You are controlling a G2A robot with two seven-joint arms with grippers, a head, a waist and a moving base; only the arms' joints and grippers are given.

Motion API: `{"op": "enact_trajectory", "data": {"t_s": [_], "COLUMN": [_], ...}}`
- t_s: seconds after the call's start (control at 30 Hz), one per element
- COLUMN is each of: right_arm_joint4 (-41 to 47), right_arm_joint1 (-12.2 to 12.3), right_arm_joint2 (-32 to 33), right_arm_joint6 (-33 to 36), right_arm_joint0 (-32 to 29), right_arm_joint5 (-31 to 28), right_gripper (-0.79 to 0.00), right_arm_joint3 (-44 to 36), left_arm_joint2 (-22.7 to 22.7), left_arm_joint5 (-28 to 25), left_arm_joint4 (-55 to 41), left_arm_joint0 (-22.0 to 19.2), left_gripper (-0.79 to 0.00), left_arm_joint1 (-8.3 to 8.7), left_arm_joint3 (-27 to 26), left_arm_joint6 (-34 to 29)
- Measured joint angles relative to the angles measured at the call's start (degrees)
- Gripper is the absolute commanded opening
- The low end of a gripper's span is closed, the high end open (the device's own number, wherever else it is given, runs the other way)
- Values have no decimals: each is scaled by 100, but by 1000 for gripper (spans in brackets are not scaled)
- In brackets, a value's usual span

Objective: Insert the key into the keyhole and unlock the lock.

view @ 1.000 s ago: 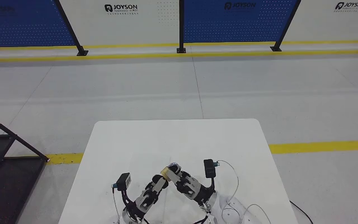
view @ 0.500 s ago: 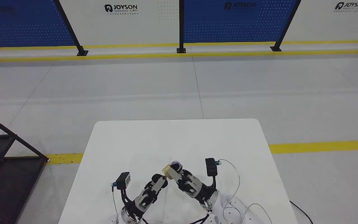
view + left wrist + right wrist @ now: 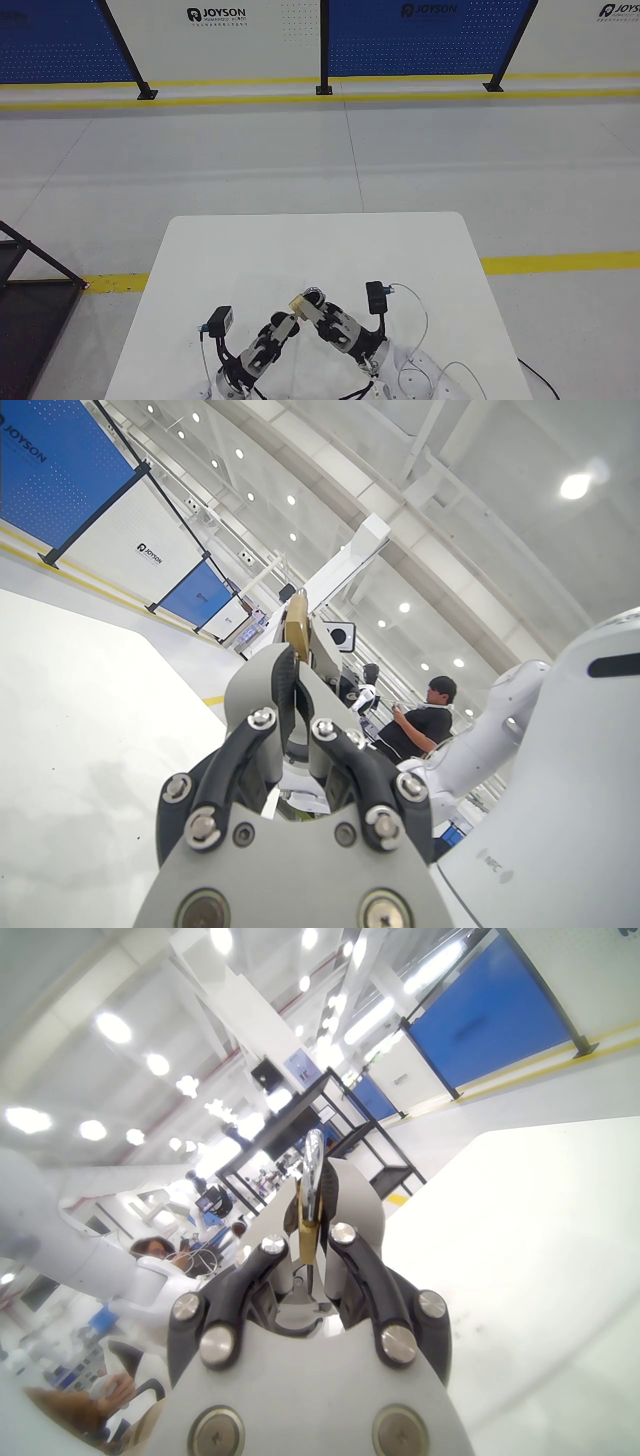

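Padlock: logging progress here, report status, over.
Left gripper shut on flat brass key. Right gripper shut on brass padlock with silver shackle. Both meet above the white table; insertion unconfirmed. No obstruction seen.

Both arms are set low and angled inward, so that the left gripper [image 3: 291, 315] and the right gripper [image 3: 319, 307] nearly meet at their tips (a V shape, seen from above). The left gripper is closed on the key [image 3: 296, 627], and the right gripper is clamped on the lock [image 3: 309, 1228]. Both wrists are tilted so that the fingertips are pointed upward.
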Motion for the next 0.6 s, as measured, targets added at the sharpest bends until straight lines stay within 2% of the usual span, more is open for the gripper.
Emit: {"op": "enact_trajectory", "data": {"t_s": [0.37,0.47,0.6], "right_arm_joint4": [-18,-16,-9], "right_arm_joint1": [2,3,4], "right_arm_joint2": [-28,-37,-42], "right_arm_joint6": [56,76,95], "right_arm_joint0": [1,10,15], "right_arm_joint5": [71,98,125], "right_gripper": [-785,-785,-785], "right_arm_joint3": [-10,-4,-3], "left_arm_joint2": [-170,-195,-221], "left_arm_joint5": [170,396,974], "left_arm_joint4": [1110,1559,2383], "left_arm_joint0": [37,66,85], "left_gripper": [-785,-785,-785], "left_arm_joint1": [-148,-198,-267], "left_arm_joint3": [154,140,156], "left_arm_joint6": [823,1173,1795]}}
